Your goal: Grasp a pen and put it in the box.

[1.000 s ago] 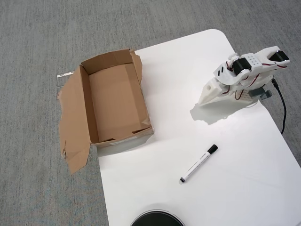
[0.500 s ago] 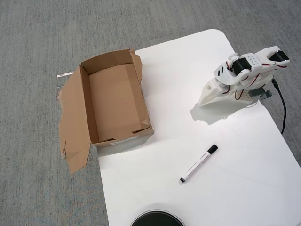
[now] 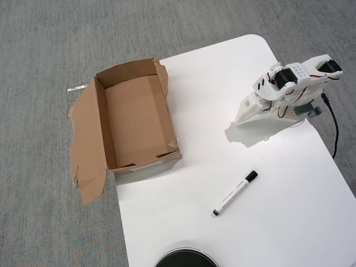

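In the overhead view a white bench (image 3: 289, 222) fills the right and lower part of the scene over grey carpet (image 3: 39, 44). The pen (image 3: 235, 193), a slim white marker with dark print on its barrel, lies flat on the bench toward five o'clock from the picture's centre; its black cap points to about two o'clock and its small black tip to about eight o'clock, and nothing touches it. The box (image 3: 136, 119), open brown cardboard with ragged flaps spread to its nine-o'clock side, sits at about ten o'clock from the pen, well apart from it, overhanging the bench's left edge. The white arm (image 3: 289, 92) is folded up near the bench's edge at two o'clock, well apart from the pen, with a black cable (image 3: 334, 130) trailing toward five o'clock. Its jaws (image 3: 245, 114) point toward eight o'clock; they are shut, with nothing between them. A dark round object (image 3: 186, 259) shows at six o'clock.
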Controlling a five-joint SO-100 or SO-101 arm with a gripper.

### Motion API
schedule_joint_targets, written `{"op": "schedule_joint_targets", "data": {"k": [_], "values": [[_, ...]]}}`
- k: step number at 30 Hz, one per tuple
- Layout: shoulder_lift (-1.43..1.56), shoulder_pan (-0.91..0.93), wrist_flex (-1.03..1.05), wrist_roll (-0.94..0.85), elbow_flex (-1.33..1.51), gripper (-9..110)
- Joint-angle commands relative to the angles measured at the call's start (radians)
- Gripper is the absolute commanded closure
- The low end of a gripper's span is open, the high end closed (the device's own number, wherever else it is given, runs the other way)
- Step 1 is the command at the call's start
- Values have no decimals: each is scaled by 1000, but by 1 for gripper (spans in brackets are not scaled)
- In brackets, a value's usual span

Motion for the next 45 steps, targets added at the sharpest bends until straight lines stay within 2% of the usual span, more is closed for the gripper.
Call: {"op": "schedule_joint_targets", "data": {"k": [1, 37, 45], "values": [[58, -4, -3, 58, 27, 101], [58, -16, -17, 58, 25, 101], [58, -18, -20, 51, -111, 101]]}}
